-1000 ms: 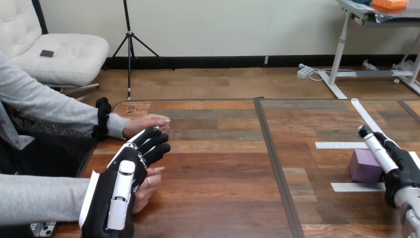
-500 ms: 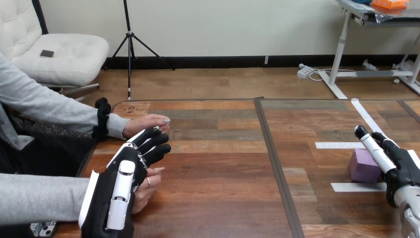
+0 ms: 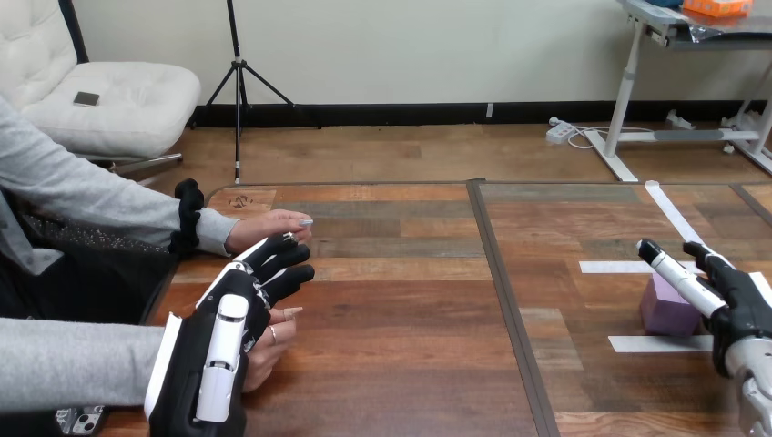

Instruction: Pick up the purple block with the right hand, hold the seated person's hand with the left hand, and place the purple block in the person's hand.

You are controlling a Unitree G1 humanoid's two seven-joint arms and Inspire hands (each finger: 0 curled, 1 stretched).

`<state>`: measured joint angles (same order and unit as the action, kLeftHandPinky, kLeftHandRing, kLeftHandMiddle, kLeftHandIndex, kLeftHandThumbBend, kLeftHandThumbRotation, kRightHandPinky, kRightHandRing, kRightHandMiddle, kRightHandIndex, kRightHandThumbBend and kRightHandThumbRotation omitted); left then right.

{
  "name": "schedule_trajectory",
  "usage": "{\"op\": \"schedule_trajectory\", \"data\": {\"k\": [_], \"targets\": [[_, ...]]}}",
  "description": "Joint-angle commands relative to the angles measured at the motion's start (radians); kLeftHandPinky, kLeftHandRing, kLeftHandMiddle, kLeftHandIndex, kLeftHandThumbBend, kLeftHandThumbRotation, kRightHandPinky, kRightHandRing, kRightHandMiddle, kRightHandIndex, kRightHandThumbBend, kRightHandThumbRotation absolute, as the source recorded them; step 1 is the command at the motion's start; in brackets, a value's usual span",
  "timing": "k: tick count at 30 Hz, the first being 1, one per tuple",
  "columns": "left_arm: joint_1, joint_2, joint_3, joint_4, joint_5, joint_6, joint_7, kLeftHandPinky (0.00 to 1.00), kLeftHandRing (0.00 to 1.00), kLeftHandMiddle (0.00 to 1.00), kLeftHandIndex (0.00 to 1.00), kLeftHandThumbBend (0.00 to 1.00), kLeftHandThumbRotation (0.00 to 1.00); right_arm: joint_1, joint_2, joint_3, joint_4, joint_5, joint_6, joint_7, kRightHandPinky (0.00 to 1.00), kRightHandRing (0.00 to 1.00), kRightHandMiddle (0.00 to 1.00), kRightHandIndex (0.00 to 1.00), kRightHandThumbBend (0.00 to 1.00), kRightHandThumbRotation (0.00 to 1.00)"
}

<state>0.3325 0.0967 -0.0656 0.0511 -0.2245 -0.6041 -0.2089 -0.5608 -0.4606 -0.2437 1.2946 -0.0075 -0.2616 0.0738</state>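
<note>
My right hand (image 3: 733,300): spread wide, over the purple block (image 3: 662,309).
My left hand (image 3: 226,320): fingers straight, over the person's nearer hand (image 3: 273,340).

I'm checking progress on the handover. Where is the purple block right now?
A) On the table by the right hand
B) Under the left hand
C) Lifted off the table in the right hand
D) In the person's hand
A: the purple block rests on the table, and the right hand is open beside it, with its fingers straight rather than closed round it.

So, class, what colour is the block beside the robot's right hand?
The block is purple, clearest in the head view.
</note>
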Motion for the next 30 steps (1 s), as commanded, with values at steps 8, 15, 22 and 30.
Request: {"op": "schedule_trajectory", "data": {"k": [8, 15, 22, 30], "targets": [[-0.049, -0.038, 0.008, -0.007, -0.007, -0.021, -0.004, 0.82, 0.77, 0.78, 0.78, 0.34, 0.99, -0.029, 0.027, 0.025, 0.002, -0.014, 0.034, -0.002, 0.91, 0.97, 0.98, 0.92, 0.89, 0.28], [-0.042, -0.036, 0.008, -0.02, -0.001, -0.009, 0.0, 0.82, 0.77, 0.78, 0.77, 0.35, 0.99, -0.03, 0.017, 0.061, -0.001, -0.052, 0.03, -0.016, 0.87, 0.92, 0.93, 0.91, 0.93, 0.11], [-0.045, -0.036, 0.009, -0.014, -0.007, -0.015, -0.006, 0.82, 0.77, 0.78, 0.78, 0.35, 0.99, -0.031, 0.012, 0.074, 0.0, -0.068, 0.034, -0.022, 0.88, 0.91, 0.91, 0.9, 0.97, 0.02], [-0.044, -0.037, 0.01, -0.019, -0.006, -0.01, -0.001, 0.81, 0.76, 0.78, 0.77, 0.35, 0.99, -0.044, -0.001, 0.116, 0.002, -0.112, 0.078, -0.029, 0.92, 0.94, 0.92, 0.9, 0.97, 0.0]]}}
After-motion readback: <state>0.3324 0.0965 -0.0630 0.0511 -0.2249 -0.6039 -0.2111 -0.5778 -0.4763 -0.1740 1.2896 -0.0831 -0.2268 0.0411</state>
